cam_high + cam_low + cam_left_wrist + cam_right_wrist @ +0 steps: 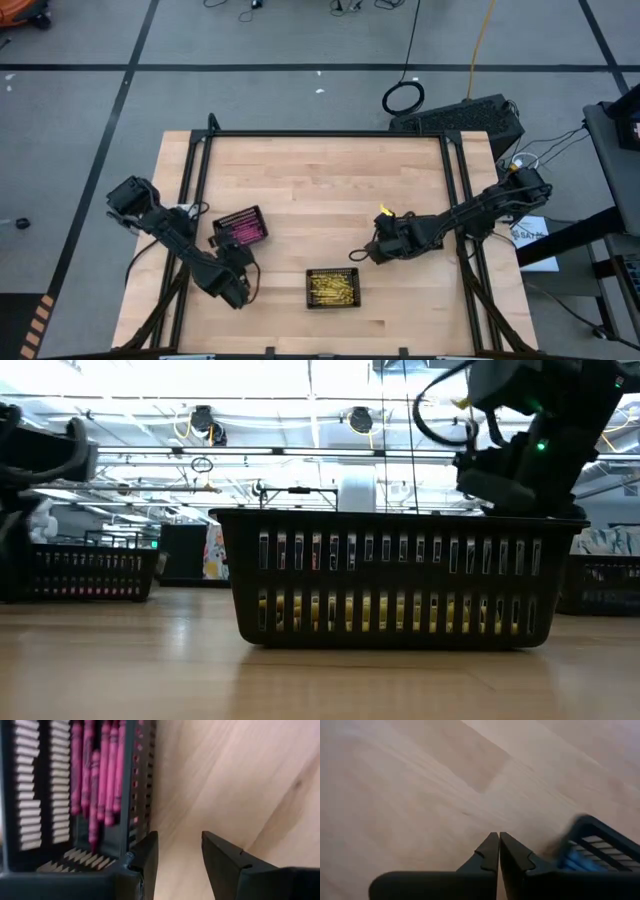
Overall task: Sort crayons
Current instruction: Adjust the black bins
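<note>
Looking down from above, the pink crayons (241, 229) fill a black mesh tray (225, 217) near the left hand (243, 268), and yellow crayons (331, 287) fill a second tray (333, 303) beside the right hand (362, 253). At table (320, 680) height, yellow sticks lie low behind the slats. The left wrist shows open fingers (145, 857) just beside pink crayons lying parallel along the tray's length. The right wrist shows pinched, empty fingers (490, 852) and a tray corner (600, 835) with something blue. Crayons look light, stiff, waxy and likely snappable; mid-shaft suits gripping.

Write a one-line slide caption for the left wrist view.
Left gripper, fingers open and empty, beside a black mesh tray of pink crayons on the wooden table.
</note>
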Controlling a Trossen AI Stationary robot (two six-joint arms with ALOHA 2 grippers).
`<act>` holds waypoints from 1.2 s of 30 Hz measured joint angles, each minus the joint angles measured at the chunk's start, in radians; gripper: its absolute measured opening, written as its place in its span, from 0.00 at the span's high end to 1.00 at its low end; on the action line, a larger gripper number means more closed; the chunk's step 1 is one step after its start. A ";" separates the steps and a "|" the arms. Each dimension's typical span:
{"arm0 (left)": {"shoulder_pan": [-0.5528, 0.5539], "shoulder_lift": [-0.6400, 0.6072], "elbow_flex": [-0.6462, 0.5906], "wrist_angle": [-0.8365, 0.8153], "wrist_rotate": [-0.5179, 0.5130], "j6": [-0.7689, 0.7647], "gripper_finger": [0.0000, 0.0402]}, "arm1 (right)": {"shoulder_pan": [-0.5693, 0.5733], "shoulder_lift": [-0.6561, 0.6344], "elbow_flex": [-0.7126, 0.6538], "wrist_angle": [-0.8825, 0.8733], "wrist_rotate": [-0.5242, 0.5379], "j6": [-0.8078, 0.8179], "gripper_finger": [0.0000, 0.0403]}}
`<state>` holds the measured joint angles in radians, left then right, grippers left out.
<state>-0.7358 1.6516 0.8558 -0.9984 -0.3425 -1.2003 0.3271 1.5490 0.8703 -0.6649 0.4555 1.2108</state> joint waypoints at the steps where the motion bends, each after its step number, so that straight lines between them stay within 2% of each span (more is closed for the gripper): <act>1: -0.011 0.000 0.000 -0.017 0.007 -0.007 0.65 | 0.001 0.000 0.000 -0.024 -0.007 0.015 1.00; 14: -0.136 -0.001 0.000 -0.190 0.088 -0.154 0.65 | 0.039 0.000 0.000 -0.214 -0.019 0.139 1.00; 23: -0.207 -0.003 0.000 -0.329 0.151 -0.261 0.65 | 0.054 0.000 0.000 -0.231 -0.016 0.157 1.00; 27: -0.224 -0.030 0.023 -0.331 0.157 -0.281 0.65 | 0.064 0.000 -0.001 -0.190 0.028 0.122 1.00; 29: -0.222 -0.055 0.054 -0.325 0.110 -0.287 0.65 | 0.074 0.000 -0.001 -0.133 0.071 0.080 1.00; 32: -0.198 -0.094 0.116 -0.239 -0.077 -0.237 0.65 | 0.082 0.000 -0.001 -0.015 0.102 -0.020 1.00; 34: -0.166 -0.116 0.148 -0.129 -0.227 -0.121 0.65 | 0.081 0.000 -0.001 0.067 0.116 -0.080 1.00; 36: -0.106 -0.130 0.168 0.003 -0.334 0.038 0.65 | 0.081 0.000 -0.001 0.144 0.123 -0.143 1.00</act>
<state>-0.8422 1.5216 1.0242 -0.9958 -0.6762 -1.1626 0.4080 1.5486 0.8696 -0.5205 0.5788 1.0675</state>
